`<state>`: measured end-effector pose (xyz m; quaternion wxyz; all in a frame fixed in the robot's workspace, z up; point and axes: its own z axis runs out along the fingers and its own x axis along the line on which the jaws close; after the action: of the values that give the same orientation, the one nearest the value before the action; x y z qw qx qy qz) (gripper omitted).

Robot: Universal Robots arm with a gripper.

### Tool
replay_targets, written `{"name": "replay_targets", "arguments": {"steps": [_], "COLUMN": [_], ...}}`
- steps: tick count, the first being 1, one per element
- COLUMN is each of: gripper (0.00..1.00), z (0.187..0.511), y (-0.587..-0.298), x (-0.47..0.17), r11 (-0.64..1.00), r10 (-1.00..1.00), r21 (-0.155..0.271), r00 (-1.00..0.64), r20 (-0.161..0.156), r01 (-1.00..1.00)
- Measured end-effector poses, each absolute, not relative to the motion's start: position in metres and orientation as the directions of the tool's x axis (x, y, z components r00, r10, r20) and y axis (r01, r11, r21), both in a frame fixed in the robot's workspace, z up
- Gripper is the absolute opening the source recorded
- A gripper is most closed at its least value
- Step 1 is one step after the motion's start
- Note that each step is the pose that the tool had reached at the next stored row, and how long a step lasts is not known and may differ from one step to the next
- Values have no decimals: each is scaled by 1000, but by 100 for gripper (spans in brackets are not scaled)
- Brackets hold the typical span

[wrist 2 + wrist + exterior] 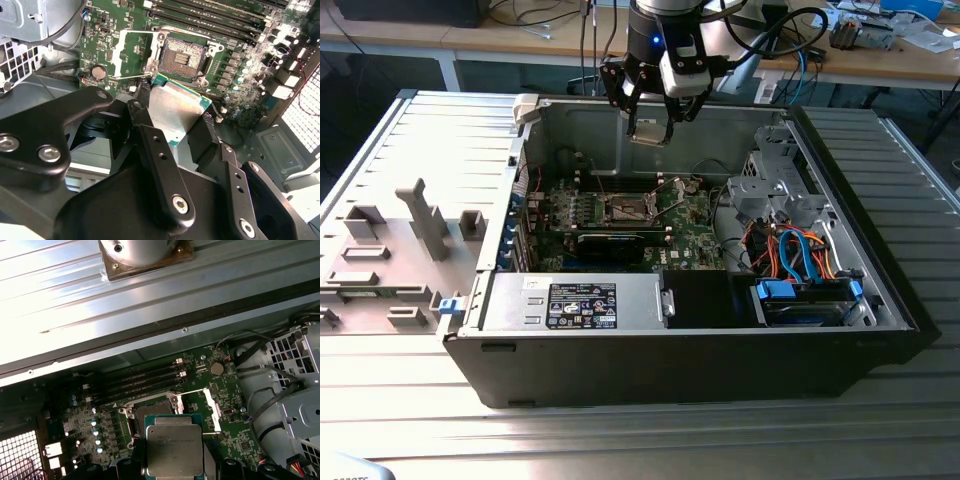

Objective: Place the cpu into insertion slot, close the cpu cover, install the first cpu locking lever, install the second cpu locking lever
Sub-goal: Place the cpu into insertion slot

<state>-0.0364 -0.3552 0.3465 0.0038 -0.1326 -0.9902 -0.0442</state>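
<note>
The cpu (175, 107) hangs in the air, pinched at its edges by the gripper (172, 120), above the green circuit board (95, 45). Below it the insertion slot (182, 57) lies bare mid-board. The cpu cover (131, 52) is flipped open beside the slot, inside the open computer case (620, 370).

We are reading no legible text here. We are noting a black label (582, 305) on the silver housing (515, 300), its white print too small to make out, and faint, unreadable engraving on the cpu (174, 450).
</note>
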Motion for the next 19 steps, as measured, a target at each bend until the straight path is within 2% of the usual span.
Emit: {"name": "replay_targets", "arguments": {"steps": [19], "gripper": [54], "z": [347], "y": [-355], "x": [-36], "r11": [957], "r10": [275], "r21": [86], "r00": [-961], "r20": [19], "r01": [276]}}
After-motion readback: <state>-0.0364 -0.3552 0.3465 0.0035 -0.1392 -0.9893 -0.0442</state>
